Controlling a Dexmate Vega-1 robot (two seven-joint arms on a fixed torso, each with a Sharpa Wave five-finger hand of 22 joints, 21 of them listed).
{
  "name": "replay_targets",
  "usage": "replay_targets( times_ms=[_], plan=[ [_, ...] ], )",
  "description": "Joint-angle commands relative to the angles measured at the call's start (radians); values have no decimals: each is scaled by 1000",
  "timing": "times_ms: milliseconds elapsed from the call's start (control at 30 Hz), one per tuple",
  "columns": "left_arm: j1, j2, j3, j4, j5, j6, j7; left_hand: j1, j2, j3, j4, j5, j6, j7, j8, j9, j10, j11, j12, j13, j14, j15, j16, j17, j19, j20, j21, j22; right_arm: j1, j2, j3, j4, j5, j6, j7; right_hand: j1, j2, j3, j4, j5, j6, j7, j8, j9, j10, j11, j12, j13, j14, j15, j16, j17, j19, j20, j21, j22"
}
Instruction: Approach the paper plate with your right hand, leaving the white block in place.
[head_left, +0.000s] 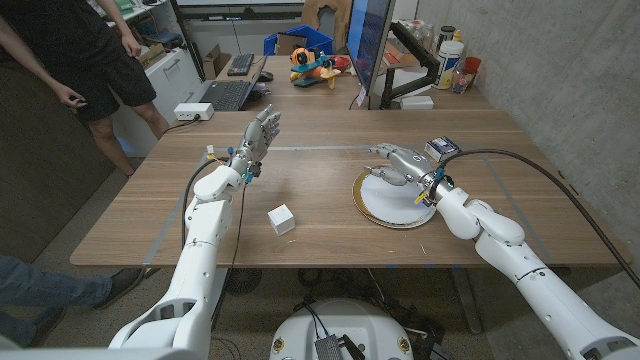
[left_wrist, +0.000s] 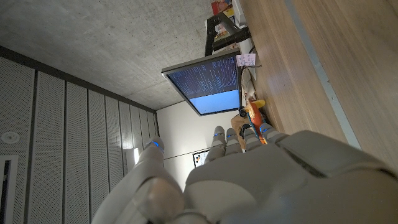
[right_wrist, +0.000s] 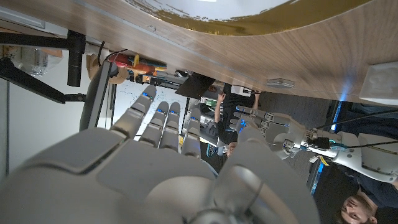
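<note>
- Right hand (head_left: 400, 166) hovered over paper plate (head_left: 380, 208) at centre right, fingers apart, holding nothing; contact unclear.
- White block (head_left: 282, 219) sat lower centre.
- Left hand (head_left: 256, 135) raised, fingers spread, empty.

The right hand (right_wrist: 168, 168) looms large, seen along its palm, fingers (right_wrist: 163, 121) straight and apart with nothing in them. Beyond the fingertips runs the wooden table (right_wrist: 261, 56), and on it the gold-edged rim of the paper plate (right_wrist: 249, 15), just past the hand. Across the way, the left hand (right_wrist: 264, 121) is up with fingers spread, and a person in dark clothes (right_wrist: 233, 102) stands behind it.
</note>
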Motion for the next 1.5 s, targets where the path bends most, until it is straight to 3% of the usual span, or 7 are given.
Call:
replay_targets(
  times_ms=[33,1500],
  plan=[
    [-6,0,4,3,4,2,0,5,8,1,-9,-5,2,2,-1,3,-7,-2,3,1,-5,-1,1,5,-32,10,2,5,-5,-19,-29,-12,-54,-55,-6,-11,3,1,0,11,6,-1,4,4,1,-3,1,2,3,-2,-1,3,-5,1,-1,4],
    [2,-1,10,-5,7,-3,4,2,10,0,-11,-5,4,4,-1,3,-7,-4,3,1,-7,-2,2,5,-36,11,3,5,-9,-52,-73,-12,-78,-107,10,-18,10,4,1,25,16,-10,4,4,1,-7,-1,3,4,-5,-2,1,-17,4,2,5]
  ],
)
